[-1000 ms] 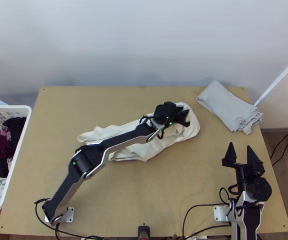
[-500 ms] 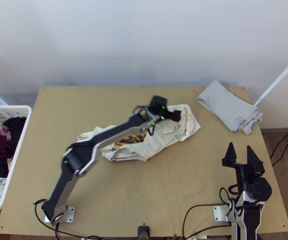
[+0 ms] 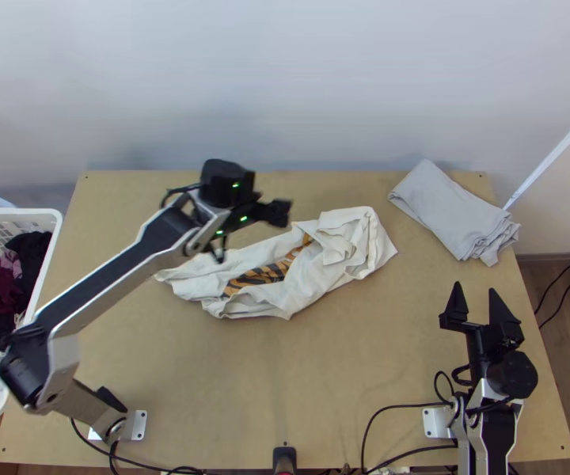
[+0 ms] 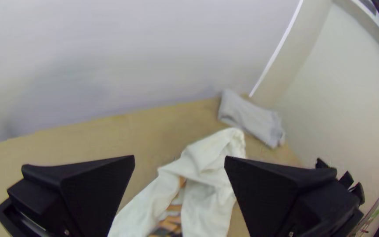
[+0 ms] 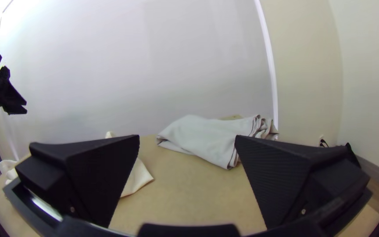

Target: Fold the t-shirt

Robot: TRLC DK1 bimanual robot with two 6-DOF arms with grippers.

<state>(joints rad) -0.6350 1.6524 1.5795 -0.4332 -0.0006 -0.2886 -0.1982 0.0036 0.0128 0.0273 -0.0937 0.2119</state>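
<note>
The cream t-shirt (image 3: 285,277) lies bunched in a long strip across the middle of the table, an orange-and-black striped print showing in its opening. My left gripper (image 3: 279,212) is above the table, just beyond the shirt's far edge. In the left wrist view the left gripper (image 4: 179,160) is open with nothing between its fingers, the cream shirt (image 4: 211,160) lying beyond. Low at the right of the table is my right gripper (image 3: 477,291), apart from the shirt. The right wrist view has the right gripper (image 5: 187,139) open and empty, with part of the cream shirt (image 5: 137,177) beyond.
A folded light grey cloth (image 3: 453,210) lies at the table's far right corner. A white basket (image 3: 41,273) with dark and pale clothes stands off the left edge. Cables (image 3: 400,407) run along the near edge of the wooden table (image 3: 301,388).
My left gripper has come off the shirt's right end and moved left, uncovering the striped print. That end of the shirt has shifted slightly. The right arm has kept still.
</note>
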